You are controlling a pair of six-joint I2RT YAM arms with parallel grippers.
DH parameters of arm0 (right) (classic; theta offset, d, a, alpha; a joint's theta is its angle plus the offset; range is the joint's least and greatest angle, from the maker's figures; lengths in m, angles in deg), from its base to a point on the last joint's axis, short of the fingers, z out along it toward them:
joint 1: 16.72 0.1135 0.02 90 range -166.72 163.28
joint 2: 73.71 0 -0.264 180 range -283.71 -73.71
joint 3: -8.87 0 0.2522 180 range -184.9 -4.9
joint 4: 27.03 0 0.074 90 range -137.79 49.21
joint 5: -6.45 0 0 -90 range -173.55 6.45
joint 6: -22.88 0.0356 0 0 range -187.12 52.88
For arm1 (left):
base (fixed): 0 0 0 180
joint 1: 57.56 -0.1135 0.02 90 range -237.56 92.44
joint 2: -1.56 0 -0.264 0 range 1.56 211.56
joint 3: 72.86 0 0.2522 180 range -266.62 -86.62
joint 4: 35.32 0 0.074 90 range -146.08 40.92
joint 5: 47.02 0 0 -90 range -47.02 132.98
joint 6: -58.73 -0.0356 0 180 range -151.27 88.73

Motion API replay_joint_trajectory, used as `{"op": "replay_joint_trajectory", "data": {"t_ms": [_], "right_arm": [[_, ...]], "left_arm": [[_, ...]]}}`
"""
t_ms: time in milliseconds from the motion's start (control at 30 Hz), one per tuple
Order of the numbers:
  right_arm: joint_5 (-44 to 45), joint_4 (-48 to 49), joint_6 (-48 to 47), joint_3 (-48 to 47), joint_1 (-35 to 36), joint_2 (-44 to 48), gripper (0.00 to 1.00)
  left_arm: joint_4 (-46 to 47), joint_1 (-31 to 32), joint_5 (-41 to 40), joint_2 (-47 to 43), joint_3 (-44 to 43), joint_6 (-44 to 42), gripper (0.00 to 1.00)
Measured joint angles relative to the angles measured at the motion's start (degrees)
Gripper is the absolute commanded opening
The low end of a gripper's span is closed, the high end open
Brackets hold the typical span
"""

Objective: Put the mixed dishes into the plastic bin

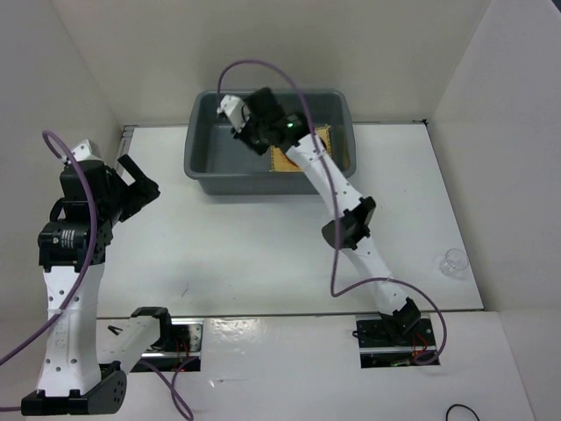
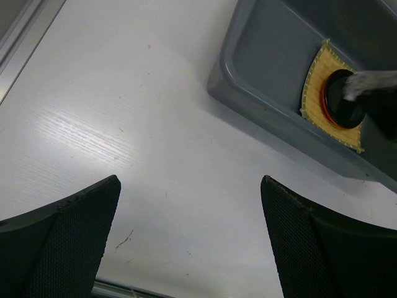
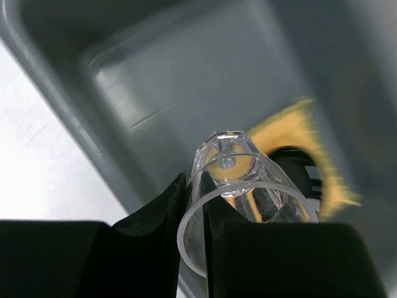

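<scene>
Clear cup (image 3: 239, 180) in the right wrist view is held inside the outline of the plastic bin (image 3: 68, 115); it hangs above the grey floor, and whether it is close to that floor I cannot tell. Its long axis runs straight out along the fingers, base pointing away and down into the tub, mouth back toward the wrist. The right gripper (image 3: 195, 205) is closed on it, pinching the thin wall at the rim with one finger outside and the other apparently inside the mouth. Just beyond the cup's base, and a little to its side, lies the square bamboo mat (image 3: 291, 127) with the small black plate (image 3: 291, 158) on it. The left wrist view shows an orange plate (image 2: 324, 102) ringing that black one, so the two are stacked on the mat. The coming move turns on one relation: bare bin floor lies ahead of the base, the mat and plates just beside it; a release here should, I judge, land the cup in the tub, though tilted as it is (base leading) it may tip and roll against the plates.

Outward from there, a second clear cup (image 1: 454, 260) stands on the white table (image 1: 263, 246) well to the right, far nearer the right arm than the left. The left gripper (image 2: 190, 183) has its fingers spread wide with nothing between them, over bare table left of the bin.
</scene>
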Motion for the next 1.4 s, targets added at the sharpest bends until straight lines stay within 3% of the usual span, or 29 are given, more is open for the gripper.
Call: {"op": "replay_joint_trajectory", "data": {"t_ms": [233, 600, 1000, 1100, 1133, 1200, 1300, 1400], "right_arm": [[-1.01, -3.15, 1.51, -2.64, 2.6, -13.07, 0.0], [-0.98, 0.39, -0.46, -7.43, 1.66, -19.34, 0.0], [-0.15, 4.61, -2.6, -8.0, -0.22, -27.34, 0.18], [0.22, 5.01, -3.15, -8.02, -0.22, -27.32, 0.18], [0.35, 5.07, -3.21, -8.02, -0.22, -27.32, 0.2], [0.46, 5.11, -3.21, -8.02, -0.26, -27.32, 0.35], [0.92, 5.03, -3.19, -7.98, -0.31, -27.3, 0.68], [1.92, 5.11, -3.37, -7.74, -0.26, -26.51, 0.89]], "left_arm": [[-4.42, -0.04, -0.48, -2.14, -0.02, 0.17, 1.0], [-9.64, -0.04, -0.44, -2.95, 1.53, 0.52, 1.0], [-12.57, -0.07, -0.48, -3.52, 5.4, 0.96, 1.0], [-12.5, -0.07, -0.46, -3.76, 6.43, 1.64, 1.0], [-12.41, -0.07, -0.44, -3.85, 6.78, 1.77, 1.0], [-12.31, -0.07, -0.44, -3.93, 7.54, 1.79, 1.0], [-11.45, -0.09, -0.35, -4.0, 8.79, 1.81, 1.0], [-9.88, -0.11, 0.31, -4.31, 10.71, 1.84, 1.0]]}}
